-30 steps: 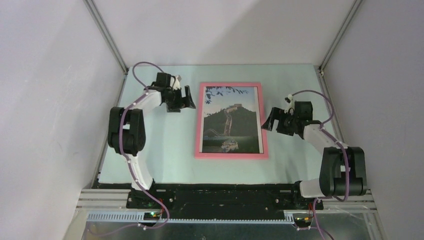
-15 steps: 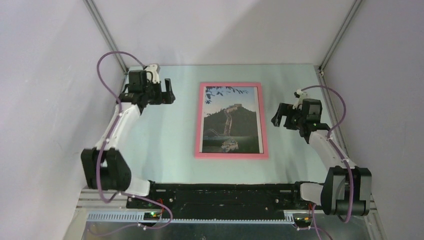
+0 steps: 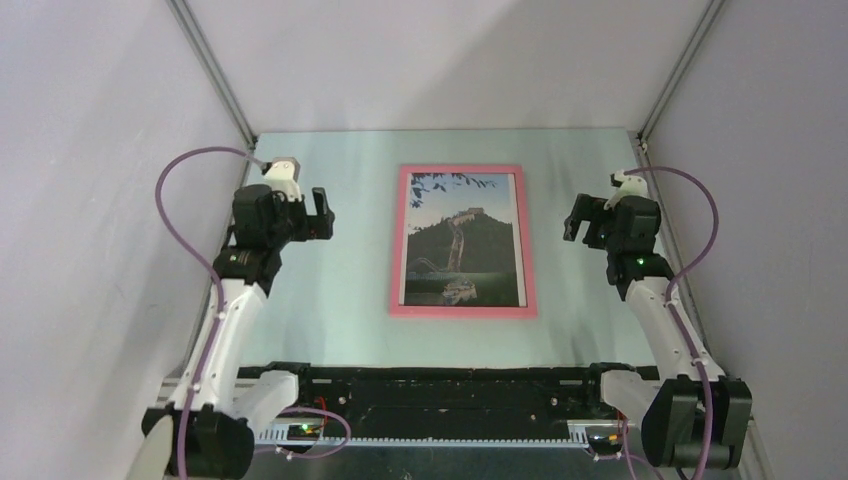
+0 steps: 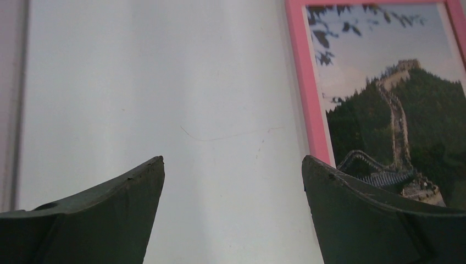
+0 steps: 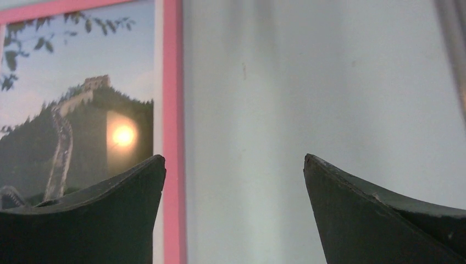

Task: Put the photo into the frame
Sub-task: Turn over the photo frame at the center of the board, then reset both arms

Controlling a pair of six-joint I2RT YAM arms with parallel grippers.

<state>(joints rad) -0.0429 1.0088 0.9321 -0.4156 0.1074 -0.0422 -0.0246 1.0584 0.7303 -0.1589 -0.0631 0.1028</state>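
**Photo Lies Inside the Pink Frame, Both Grippers Spread Wide**

Smooth, pale walls (image 3: 90,200) stand around three sides of the table (image 3: 335,290). The table top is flat, pale blue-green and a little shiny. The left wrist camera shows a few thin scratches on it. A long black plate (image 3: 450,385) runs along the near edge, under the arm bases.

The left arm (image 3: 228,325) and the right arm (image 3: 668,315) are made of white tubes and chunky black joints. A bendy purple cable (image 3: 170,215) loops beside the left arm, and another purple cable (image 3: 712,225) loops beside the right one.

The frame (image 3: 463,311) lies flat in the middle of the table, between the two arms. It is a thin, smooth rectangle in salmon pink, with its long sides running from near to far. The photo (image 3: 462,235) sits inside it and fills it, with a thin white border. It shows a dark green hill with a pale wall winding up it, soft blue sky, and dark leaves at the far left corner. A round bright spot (image 5: 123,135) shines on the hill, so the front looks glossy.

The left gripper (image 3: 322,213) hangs to the left of the frame, apart from it. Its jaws are spread wide with nothing between them. Its fingers (image 4: 104,212) are dark and dull, each curving to a blunt point. The right gripper (image 3: 572,218) hangs to the right of the frame, also spread wide and holding nothing.
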